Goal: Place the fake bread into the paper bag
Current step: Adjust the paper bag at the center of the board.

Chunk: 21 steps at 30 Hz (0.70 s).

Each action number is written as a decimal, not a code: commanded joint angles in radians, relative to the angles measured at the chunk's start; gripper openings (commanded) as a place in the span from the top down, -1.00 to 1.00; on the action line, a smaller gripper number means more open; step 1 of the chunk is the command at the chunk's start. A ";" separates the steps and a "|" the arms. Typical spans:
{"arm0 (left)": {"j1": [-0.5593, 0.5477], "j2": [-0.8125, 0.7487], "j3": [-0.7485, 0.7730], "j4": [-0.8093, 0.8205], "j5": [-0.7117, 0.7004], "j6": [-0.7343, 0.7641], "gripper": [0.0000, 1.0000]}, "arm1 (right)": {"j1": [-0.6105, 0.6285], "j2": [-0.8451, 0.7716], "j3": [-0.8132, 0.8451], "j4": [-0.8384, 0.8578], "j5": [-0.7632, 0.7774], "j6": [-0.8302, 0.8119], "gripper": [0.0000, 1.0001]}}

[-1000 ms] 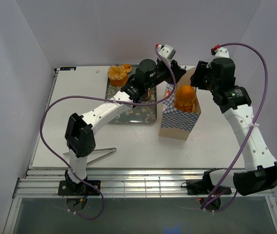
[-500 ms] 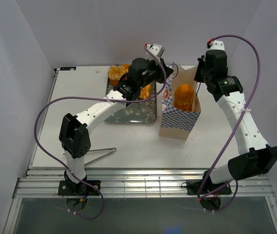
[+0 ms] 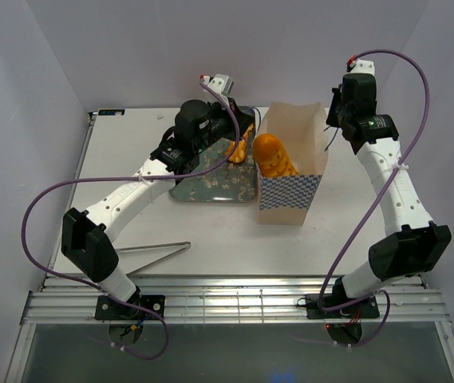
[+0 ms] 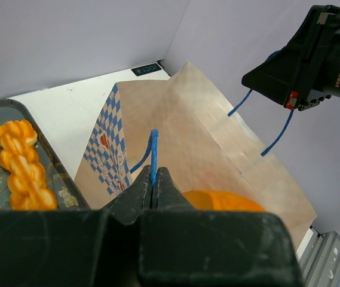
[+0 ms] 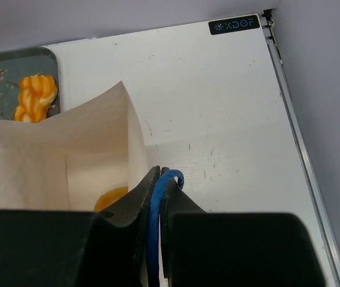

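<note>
left gripper pinches one handle | right gripper pinches other handle | paper bag mouth wide, maybe touching tray

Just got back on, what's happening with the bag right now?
Both arms are on the paper bag: the left tool and the right tool are each shut on a blue cord handle, and the bag's mouth is open. An orange bread piece sits inside; a twisted stick lies on the tray.

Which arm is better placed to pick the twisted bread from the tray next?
Left, probably: the left gripper sits beside the tray holding the twisted bread; the right gripper is across the paper bag.
</note>
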 commanded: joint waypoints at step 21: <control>0.030 -0.089 -0.025 -0.059 0.056 -0.045 -0.36 | -0.034 -0.076 -0.047 0.035 -0.154 -0.021 0.35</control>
